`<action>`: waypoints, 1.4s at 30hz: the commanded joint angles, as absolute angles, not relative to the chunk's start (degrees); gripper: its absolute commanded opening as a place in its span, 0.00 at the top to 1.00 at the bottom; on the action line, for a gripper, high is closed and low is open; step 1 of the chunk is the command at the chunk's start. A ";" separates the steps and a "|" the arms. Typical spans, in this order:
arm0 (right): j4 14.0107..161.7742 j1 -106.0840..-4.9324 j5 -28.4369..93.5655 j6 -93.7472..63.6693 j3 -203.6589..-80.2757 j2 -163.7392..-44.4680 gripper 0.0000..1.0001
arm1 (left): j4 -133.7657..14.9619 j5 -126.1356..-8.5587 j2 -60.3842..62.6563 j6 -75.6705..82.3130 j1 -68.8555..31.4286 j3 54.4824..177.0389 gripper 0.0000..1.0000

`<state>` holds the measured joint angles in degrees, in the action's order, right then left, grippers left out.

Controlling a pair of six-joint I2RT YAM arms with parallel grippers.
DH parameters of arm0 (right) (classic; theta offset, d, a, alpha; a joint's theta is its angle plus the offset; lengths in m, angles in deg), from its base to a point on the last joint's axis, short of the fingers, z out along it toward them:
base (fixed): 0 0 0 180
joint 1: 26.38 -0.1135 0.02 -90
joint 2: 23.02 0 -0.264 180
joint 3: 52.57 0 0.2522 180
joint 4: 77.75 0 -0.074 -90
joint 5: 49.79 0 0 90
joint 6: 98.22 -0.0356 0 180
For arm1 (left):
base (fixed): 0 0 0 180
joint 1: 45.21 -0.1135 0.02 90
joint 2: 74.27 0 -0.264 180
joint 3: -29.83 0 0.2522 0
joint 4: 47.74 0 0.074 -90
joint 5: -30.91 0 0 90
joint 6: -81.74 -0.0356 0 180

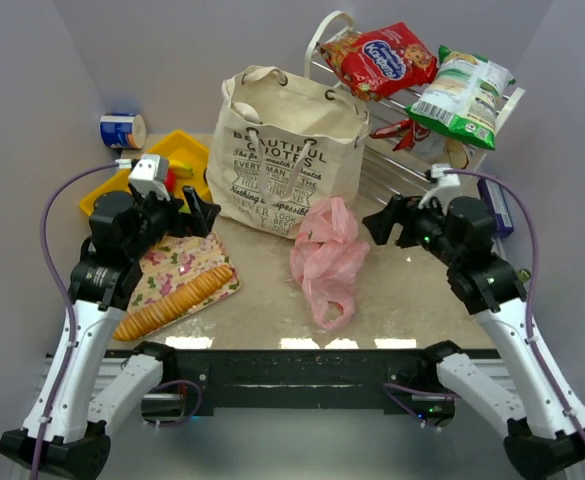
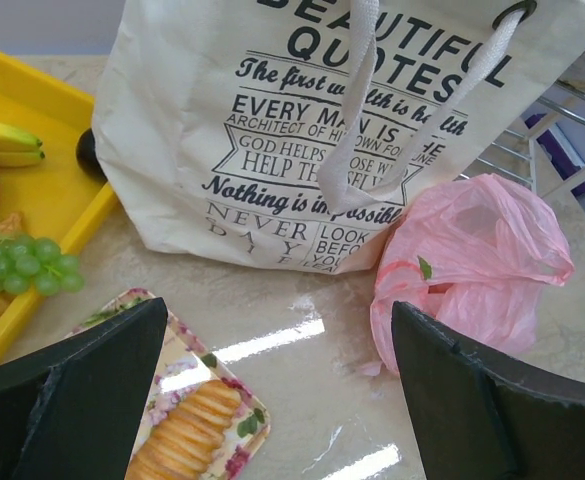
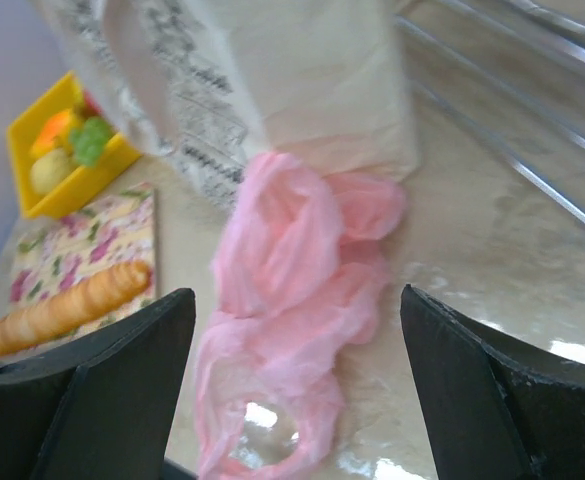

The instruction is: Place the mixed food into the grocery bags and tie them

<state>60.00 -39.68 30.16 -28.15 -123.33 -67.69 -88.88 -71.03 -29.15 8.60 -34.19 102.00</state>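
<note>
The thin pink plastic bag (image 1: 327, 260) is laid lengthwise before the cream canvas tote (image 1: 287, 150), nearer right gripper (image 1: 380, 228) than left gripper (image 1: 200, 215); all jaws are parted.

Light is bright and even, glare streaks the table (image 1: 402, 300), and the right wrist view is blurred.

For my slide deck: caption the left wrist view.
Open left hand faces the canvas tote and pink plastic bag, yellow tray at left.
</note>
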 commanded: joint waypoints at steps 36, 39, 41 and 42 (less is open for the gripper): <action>54.22 -62.42 50.23 -30.64 -128.73 -74.26 0.05 | -82.16 -68.05 26.81 11.61 -33.00 155.05 0.48; 52.02 -62.42 50.05 -30.28 -131.10 -73.91 0.06 | -79.37 -68.31 23.21 10.82 -33.00 148.31 0.84; 50.79 -62.33 49.70 -30.02 -134.34 -74.00 0.06 | -76.99 -69.89 19.19 9.68 -33.00 143.81 0.93; 49.91 -62.42 49.44 -29.59 -135.58 -74.09 0.06 | -75.06 -70.16 17.77 9.24 -33.00 139.70 0.99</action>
